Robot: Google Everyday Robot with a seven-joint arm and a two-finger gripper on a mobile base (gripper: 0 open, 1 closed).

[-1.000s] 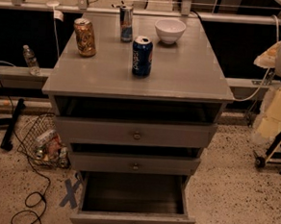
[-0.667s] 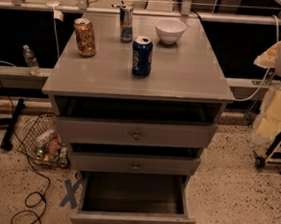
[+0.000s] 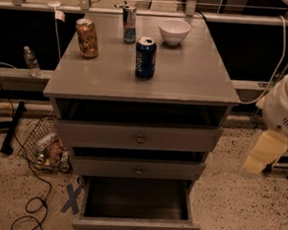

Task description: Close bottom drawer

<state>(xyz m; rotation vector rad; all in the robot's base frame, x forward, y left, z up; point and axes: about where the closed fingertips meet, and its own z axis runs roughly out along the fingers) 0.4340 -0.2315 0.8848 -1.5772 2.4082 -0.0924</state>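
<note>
White arm [image 3: 287, 103]: rounded, bulky, smooth shell w/ a patch of short dark slots near lower edge. Below it the gripper [image 3: 261, 154], at right edge of view, approx mid-height: pale yellow, blocky, matte, no markings visible.

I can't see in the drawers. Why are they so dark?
Camera view: light comes from above, so the cabinet top gleams, while the inside of the open bottom drawer sits in shadow; the gripper hangs pale at the right edge, apart from the drawer.

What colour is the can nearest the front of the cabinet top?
The can is blue, seen in the camera view; the claw hangs right of the cabinet.
</note>
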